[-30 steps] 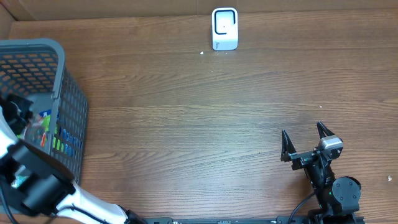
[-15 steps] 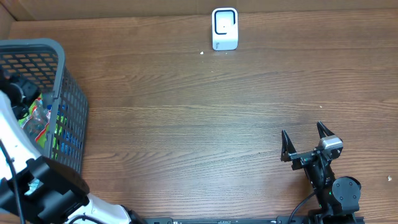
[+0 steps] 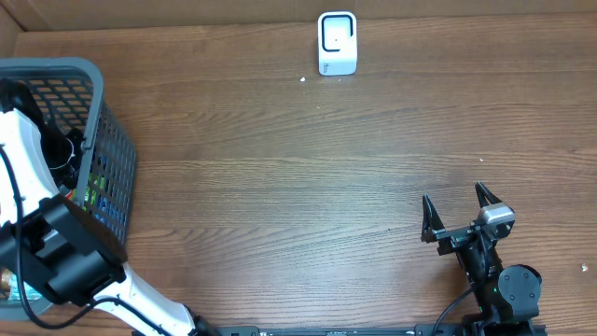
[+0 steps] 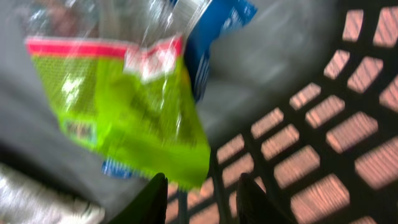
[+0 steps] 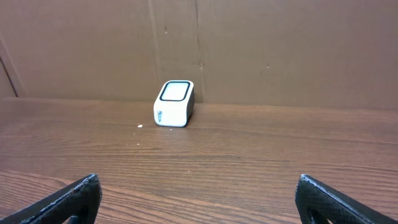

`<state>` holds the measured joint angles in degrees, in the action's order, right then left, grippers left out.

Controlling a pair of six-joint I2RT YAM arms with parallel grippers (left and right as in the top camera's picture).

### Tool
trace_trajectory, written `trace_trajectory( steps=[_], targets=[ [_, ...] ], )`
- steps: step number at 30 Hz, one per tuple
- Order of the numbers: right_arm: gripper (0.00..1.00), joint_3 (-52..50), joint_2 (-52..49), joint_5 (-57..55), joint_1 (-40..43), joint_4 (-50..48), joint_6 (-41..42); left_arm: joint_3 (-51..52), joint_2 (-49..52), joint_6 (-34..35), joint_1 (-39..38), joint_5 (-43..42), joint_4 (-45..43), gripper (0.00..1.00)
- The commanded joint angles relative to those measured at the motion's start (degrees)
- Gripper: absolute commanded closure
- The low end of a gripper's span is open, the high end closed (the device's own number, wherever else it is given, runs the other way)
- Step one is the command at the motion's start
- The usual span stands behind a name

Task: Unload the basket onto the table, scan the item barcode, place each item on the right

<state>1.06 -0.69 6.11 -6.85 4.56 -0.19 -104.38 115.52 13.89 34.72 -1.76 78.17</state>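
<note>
Arm on left [image 3: 23, 168] bent into basket [image 3: 112, 177], tool [image 4: 204, 180] seemingly ajar

One basket [image 3: 112, 187], one scanner [image 3: 337, 42], one green packet [image 4: 124, 112]

A: Left wrist view's smeared all over, glare is seen on the green packet [image 4: 130, 118] around 11 o'clock.
B: Yep. Overhead and right wrist are evenly lit, sharp, shadows kept soft.

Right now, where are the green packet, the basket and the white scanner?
green packet [image 4: 124, 118]: left wrist view, middle of front.
basket [image 3: 56, 66]: overhead view, grey top rim.
white scanner [image 3: 337, 42]: overhead view, top face.
</note>
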Motion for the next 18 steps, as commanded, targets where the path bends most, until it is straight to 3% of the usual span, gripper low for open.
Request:
trace_trajectory(
  steps=[1, 7, 13, 18],
  targets=[
    [0.0, -0.6, 0.5, -0.1, -0.3, -0.3, 0.1, 0.4, 2.3, -3.1, -0.5, -0.9, -3.2, 0.71],
    [0.0, -0.6, 0.5, 0.0, -0.3, -0.3, 0.1, 0.4, 3.9, -3.8, -0.9, -2.2, -12.9, 0.66],
    [0.0, -0.6, 0.5, -0.1, -0.3, -0.3, 0.1, 0.4, 6.7, -7.7, -1.8, -3.5, -16.7, 0.55],
    [0.0, -0.6, 0.5, -0.1, -0.3, -0.3, 0.1, 0.4, 9.8, -0.8, -1.3, 8.7, -9.8, 0.52]
  ],
)
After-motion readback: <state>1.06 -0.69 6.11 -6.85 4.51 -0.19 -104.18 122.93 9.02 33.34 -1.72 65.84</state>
